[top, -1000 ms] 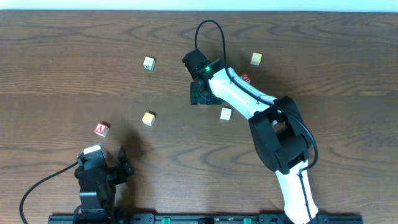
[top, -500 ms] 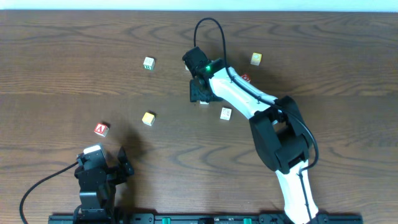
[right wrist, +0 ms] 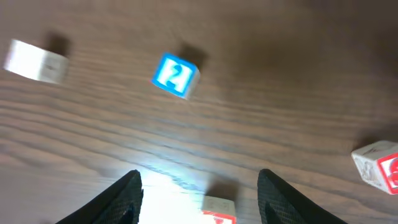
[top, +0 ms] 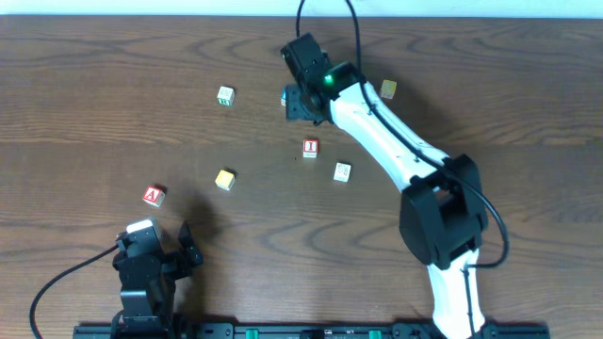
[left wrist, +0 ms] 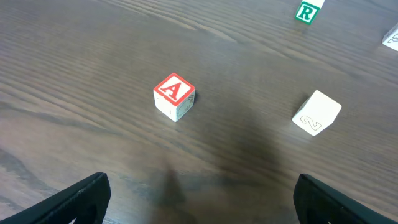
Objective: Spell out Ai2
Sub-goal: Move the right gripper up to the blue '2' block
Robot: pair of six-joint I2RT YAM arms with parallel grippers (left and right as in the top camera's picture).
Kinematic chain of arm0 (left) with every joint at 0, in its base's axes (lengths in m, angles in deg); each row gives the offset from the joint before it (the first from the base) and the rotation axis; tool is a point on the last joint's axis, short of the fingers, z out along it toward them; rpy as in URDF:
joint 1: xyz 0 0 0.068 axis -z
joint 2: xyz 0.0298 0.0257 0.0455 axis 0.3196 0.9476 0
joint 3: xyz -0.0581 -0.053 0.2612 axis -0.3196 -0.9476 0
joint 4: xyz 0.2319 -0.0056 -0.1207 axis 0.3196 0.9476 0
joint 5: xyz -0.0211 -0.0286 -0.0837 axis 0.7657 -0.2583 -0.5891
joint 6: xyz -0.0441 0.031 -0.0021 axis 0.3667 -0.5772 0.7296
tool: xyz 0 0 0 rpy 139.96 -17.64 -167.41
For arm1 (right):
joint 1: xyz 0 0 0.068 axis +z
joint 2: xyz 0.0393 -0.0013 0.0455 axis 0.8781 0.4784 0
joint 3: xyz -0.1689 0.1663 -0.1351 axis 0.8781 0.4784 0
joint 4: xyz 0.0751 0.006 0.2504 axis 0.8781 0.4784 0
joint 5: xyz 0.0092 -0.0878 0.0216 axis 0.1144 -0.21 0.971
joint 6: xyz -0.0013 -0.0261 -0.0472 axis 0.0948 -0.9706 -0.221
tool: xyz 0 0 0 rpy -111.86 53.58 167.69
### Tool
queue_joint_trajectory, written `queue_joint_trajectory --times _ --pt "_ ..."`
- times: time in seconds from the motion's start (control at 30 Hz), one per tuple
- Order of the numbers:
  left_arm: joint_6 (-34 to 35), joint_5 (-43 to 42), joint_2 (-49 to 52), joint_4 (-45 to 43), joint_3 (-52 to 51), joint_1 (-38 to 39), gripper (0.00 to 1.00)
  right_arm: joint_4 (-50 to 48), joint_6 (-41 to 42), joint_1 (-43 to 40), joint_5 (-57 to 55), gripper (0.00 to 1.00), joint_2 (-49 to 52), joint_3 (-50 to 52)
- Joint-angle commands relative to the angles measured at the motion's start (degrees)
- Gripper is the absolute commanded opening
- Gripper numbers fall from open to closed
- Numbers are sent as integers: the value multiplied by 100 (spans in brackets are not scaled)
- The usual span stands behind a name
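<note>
Hazards in spelling Ai2, read outward from my base. My left jaws stand wide and empty, low over the near edge of the surface (top: 94,56). Ahead of them the A (left wrist: 174,96) sits alone, with a pale 2 (left wrist: 317,113) to its right and well apart from it. Mid-surface lies the I (top: 310,148), with a white block (top: 342,171) near it. Farthest out, my right jaws are partly open and hold nothing. They hover over a blue 2 (right wrist: 175,76), which lies ahead of the fingertips (right wrist: 118,199), not between them. Level with it, to the left, is the R (top: 225,95). As I judge the risks: (a) the blue 2 sits somewhat turned relative to my jaws, so closing on it may catch its corners and spin it or squeeze it out. (b) Two 2s are present, and fetching both would crowd the word. (c) Setting a 2 beside the I could nudge the I or the white block. (d) The A is well apart from the I, and bringing it in with the left arm while the right arm works there risks the arms meeting.
</note>
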Motion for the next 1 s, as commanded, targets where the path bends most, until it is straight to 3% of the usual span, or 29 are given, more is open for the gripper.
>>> queue_joint_trajectory --times 0.0,0.5,0.97 --pt "-39 0 -31 11 -55 4 95 11 -83 162 96 59 -216 -127" --pt "-37 0 -33 11 -55 4 95 -1318 -61 177 365 52 190 -140" --pt "-39 0 -33 11 -55 4 95 -1008 184 -348 669 50 1401 -1482"
